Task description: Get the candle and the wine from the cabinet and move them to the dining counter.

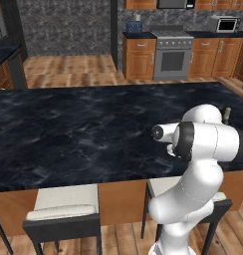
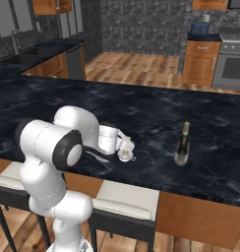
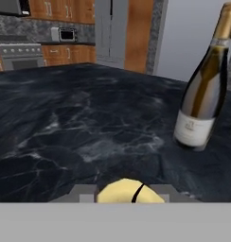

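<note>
End effector [image 2: 126,153] closed around the candle [image 3: 130,191], low over the counter [image 2: 141,113]. Wine [image 2: 182,144] stands upright on the counter nearby, apart.

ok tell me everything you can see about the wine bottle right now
The wine bottle is tall, slim dark glass with a long neck, a gold foil top and a pale label low on its body. It stands upright on the black marble dining counter, towards the near edge, with nothing touching it. It stands apart from the tool, which is shut on the candle a little way off.
</note>
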You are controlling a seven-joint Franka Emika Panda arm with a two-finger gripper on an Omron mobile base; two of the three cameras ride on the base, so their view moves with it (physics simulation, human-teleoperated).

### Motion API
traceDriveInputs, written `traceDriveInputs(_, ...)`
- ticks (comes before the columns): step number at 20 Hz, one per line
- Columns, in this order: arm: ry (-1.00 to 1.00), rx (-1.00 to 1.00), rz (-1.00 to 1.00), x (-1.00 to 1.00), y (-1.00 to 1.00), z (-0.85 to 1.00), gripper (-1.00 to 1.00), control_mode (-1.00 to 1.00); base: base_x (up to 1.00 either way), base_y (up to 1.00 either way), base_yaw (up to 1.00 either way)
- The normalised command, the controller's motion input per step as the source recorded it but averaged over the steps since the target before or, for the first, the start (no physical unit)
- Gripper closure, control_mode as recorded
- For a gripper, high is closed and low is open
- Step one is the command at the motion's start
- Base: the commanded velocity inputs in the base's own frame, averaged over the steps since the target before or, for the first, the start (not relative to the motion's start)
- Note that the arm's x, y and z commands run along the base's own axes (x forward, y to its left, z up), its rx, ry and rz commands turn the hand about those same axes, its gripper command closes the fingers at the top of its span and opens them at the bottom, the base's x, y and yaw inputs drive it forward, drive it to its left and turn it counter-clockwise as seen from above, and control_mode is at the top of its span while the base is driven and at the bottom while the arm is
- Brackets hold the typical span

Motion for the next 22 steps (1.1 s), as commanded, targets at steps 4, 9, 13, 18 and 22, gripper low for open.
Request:
traceDriveInputs(4,-0.03,0.0,-0.01,0.02,0.0,-0.12,1.0,-1.0,0.0,0.0,0.0)
traceDriveInputs(9,-0.03,0.0,-0.01,0.04,0.0,-0.16,1.0,-1.0,0.0,0.0,0.0)
traceDriveInputs(13,-0.01,0.0,0.0,0.05,0.0,-0.2,-1.0,-1.0,0.0,0.0,0.0)
traceDriveInputs(18,-0.01,0.0,-0.01,0.0,0.0,-0.15,-1.0,-1.0,0.0,0.0,0.0)
traceDriveInputs(22,-0.01,0.0,-0.03,-0.03,0.0,0.0,-1.0,-1.0,0.0,0.0,0.0)
